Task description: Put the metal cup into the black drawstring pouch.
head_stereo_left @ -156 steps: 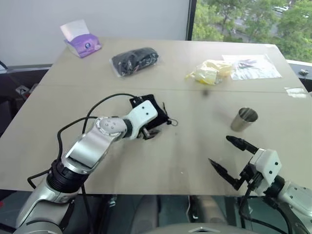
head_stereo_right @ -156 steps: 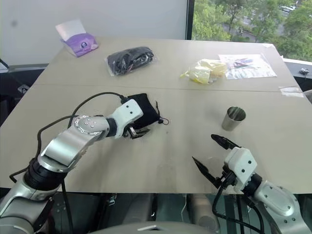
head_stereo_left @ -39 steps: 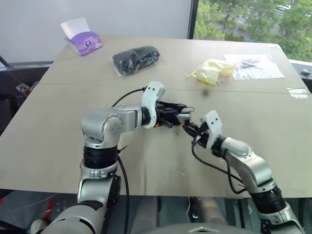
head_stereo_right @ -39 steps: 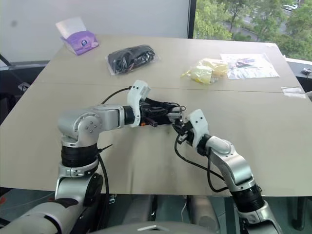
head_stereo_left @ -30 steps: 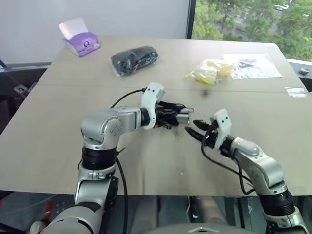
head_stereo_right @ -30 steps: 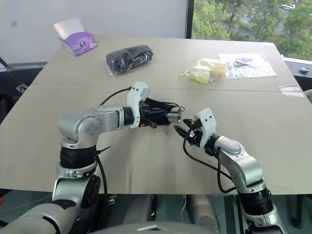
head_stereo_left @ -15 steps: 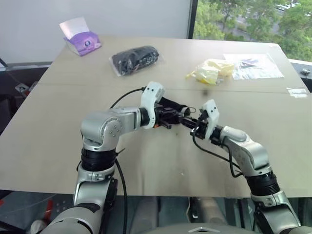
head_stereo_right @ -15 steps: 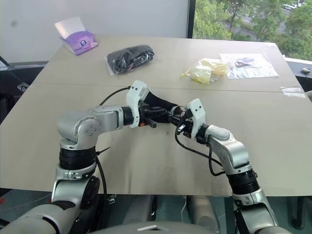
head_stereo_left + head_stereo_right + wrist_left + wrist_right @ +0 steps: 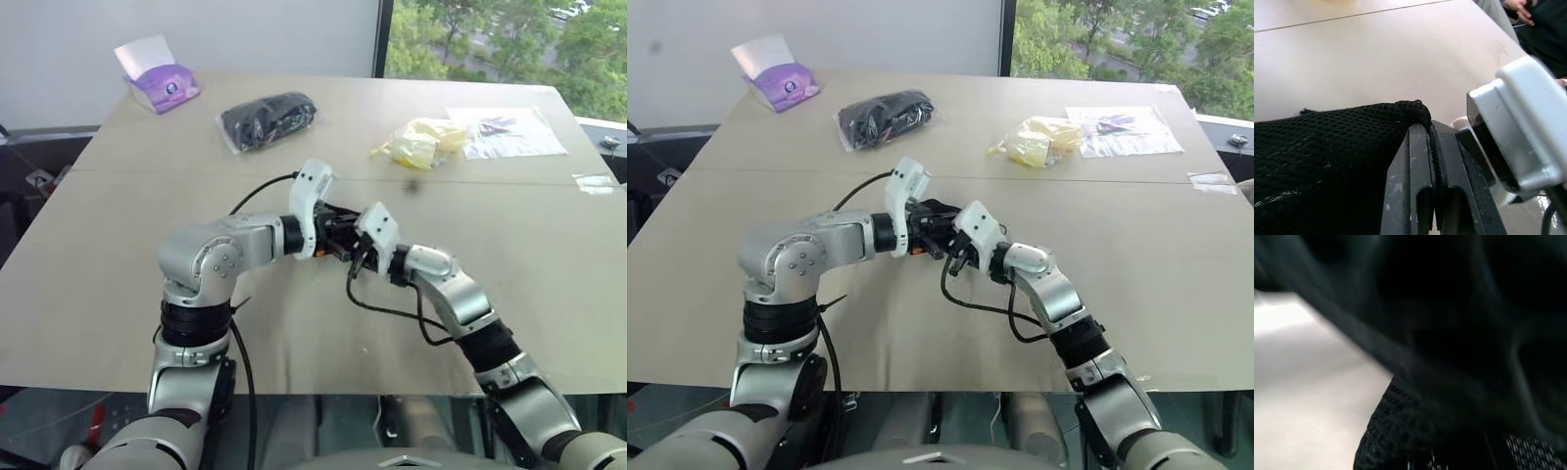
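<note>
I've got both arms bunched up over the middle of the table (image 9: 108,255), just on my side of the seam line that runs across it. The left gripper (image 9: 1431,147) is clamped tight on the rim of the black drawstring pouch (image 9: 1327,156). In the left wrist view the two black fingers (image 9: 1408,181) are pressed together with the mesh edge and cord pinched between them, so that one is definitely gripping the pouch and holding it up off the table.

The right gripper (image 9: 351,251) is shoved right up against the pouch, nose to nose with the left one. Its white housing sits just beside the left fingers. The right wrist view is pretty much all dark mesh from very close up, and I honestly cannot tell from it whether those fingers are spread or pinched.

The metal cup I can't pick out. If it's in the pouch or in the right gripper, it's hidden behind all that black fabric and plastic.

Past the seam from the pouch there's a lumpy black bundle in clear plastic (image 9: 268,119), with a purple tissue box (image 9: 162,82) beyond it at the far left corner. A crumpled yellow bag (image 9: 418,145) and a flat clear packet (image 9: 509,132) sit off to the far right.
</note>
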